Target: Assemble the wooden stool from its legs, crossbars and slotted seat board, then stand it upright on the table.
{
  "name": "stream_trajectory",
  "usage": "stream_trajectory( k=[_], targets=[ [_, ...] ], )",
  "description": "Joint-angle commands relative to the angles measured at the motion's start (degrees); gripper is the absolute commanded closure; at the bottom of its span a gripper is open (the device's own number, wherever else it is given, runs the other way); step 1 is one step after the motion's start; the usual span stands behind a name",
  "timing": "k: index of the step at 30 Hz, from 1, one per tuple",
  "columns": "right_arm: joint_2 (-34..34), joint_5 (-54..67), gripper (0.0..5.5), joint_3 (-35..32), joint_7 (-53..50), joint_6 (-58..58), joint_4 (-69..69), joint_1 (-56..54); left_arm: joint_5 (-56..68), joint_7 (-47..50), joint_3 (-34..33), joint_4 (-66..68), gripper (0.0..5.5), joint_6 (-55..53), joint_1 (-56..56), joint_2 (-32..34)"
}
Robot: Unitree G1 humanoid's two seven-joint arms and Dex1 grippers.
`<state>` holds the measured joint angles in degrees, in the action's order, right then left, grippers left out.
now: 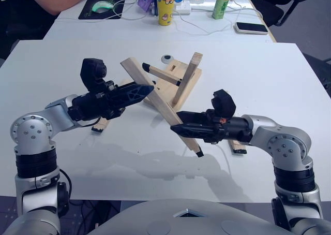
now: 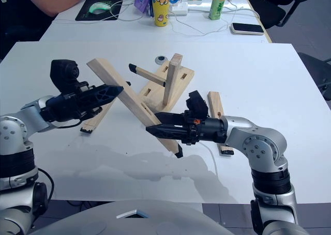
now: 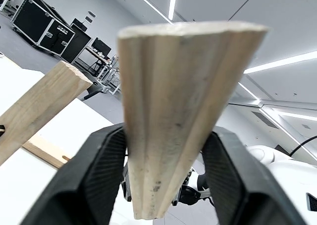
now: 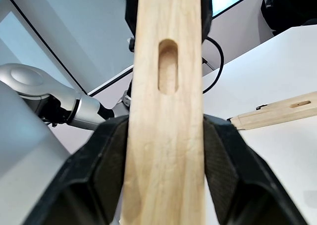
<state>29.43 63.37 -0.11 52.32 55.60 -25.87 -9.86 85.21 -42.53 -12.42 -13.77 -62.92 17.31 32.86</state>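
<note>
Pale wood parts are seen in the left eye view on a white table [image 1: 269, 90]. A slotted square wooden seat board [image 1: 166, 91] is lying flat, a short wooden leg [image 1: 187, 79] stands up from it, and a black-tipped wooden crossbar [image 1: 161, 73] juts from that leg toward the board's left. A long wooden leg with a black foot [image 1: 159, 103] is held in the air diagonally over the front of the seat board. Its upper part, front-left of the board, is clamped by the black left gripper [image 1: 147, 89]. Its lower part, in front of the board, is clamped by the black right gripper [image 1: 176, 126].

In the right eye view, a loose flat wooden bar [image 2: 216, 116] is seen lying to the right of the seat board. A second loose wooden piece [image 2: 95, 118] lies front-left of the board, partly covered by the left arm. A small round black-and-white object [image 2: 161, 60] sits just behind the board.

In the left wrist view, the left gripper's ribbed fingers [image 3: 99, 180] are pressed against both sides of the long leg, which is seen end on.

In the right wrist view, the right gripper's fingers [image 4: 225, 170] are closed on the sides of the same leg, and an oval slot [image 4: 168, 66] is shown in its face beyond the grip
</note>
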Motion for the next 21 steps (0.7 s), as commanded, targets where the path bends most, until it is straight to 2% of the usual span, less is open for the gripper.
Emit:
stream_trajectory(
  k=[1, 4, 5, 13, 15, 17, 21],
  targets=[
    [0.5, 0.2, 3.43, 0.1, 0.3, -0.6, -0.5, -0.1, -1.4, -0.4, -0.1, 0.5, 3.32, 0.0, 0.0, 1.1],
    [0.8, 0.3, 3.43, 0.0, 0.3, -0.5, -0.1, 0.0, -2.0, -0.7, -0.3, 0.6, 3.33, 0.2, -0.5, 1.2],
    [0.8, 0.5, 3.07, -0.1, 0.5, -0.4, 0.2, -0.1, -2.4, -0.7, -0.2, 0.5, 3.33, 0.3, -0.8, 1.2],
    [1.4, 0.5, 1.92, -1.3, 0.9, -0.6, 1.9, -0.3, -3.9, -1.5, -0.8, 0.3, 3.41, 1.0, -2.6, 1.0],
    [2.8, -2.5, 1.67, -1.1, 1.2, -2.1, 2.5, 0.2, -4.8, -1.8, -1.2, 0.4, 3.41, 1.3, -3.0, 1.4],
    [5.2, -10.5, 1.36, 1.5, 1.8, -6.8, 3.9, 0.9, -5.4, -1.9, -2.3, 0.6, 3.41, 1.9, -3.8, 2.0],
    [5.9, -26.1, 1.33, 7.2, -1.2, -17.1, 9.6, 0.3, -6.5, -2.1, -4.3, 0.8, 3.41, 2.7, -5.3, 2.9]
  ],
)
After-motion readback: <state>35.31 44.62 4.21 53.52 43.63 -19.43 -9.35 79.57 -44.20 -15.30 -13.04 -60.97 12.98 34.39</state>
